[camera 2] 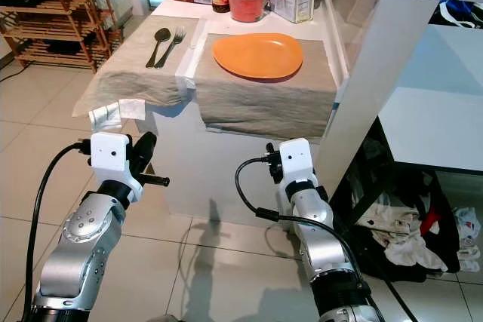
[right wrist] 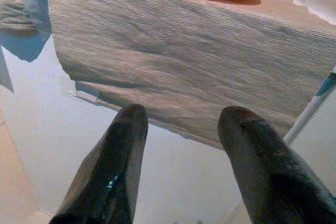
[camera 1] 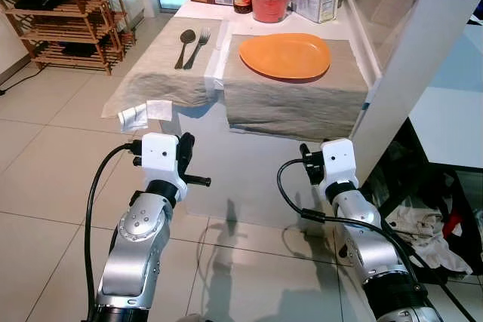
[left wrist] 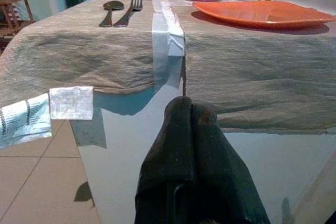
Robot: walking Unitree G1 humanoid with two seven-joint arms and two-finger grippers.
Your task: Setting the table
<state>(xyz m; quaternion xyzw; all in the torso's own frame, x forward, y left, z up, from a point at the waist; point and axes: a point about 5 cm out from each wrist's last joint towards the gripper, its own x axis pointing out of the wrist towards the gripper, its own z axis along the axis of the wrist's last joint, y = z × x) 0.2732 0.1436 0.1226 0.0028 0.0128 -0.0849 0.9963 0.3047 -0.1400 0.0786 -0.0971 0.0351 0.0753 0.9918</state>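
Observation:
An orange plate lies on the right grey placemat of a white table. On the left placemat a dark spoon and fork lie side by side, left of the plate. Both arms are held low in front of the table, below its edge. My left gripper is shut with nothing in it, pointing at the seam between the two mats. Facing the hanging edge of the plate's mat, my right gripper is open and empty.
Jars, a red tub and cartons crowd the table's far end. A white pillar stands close on the right, with clothes on the floor behind it. A wooden rack stands far left. Tiled floor lies to the left.

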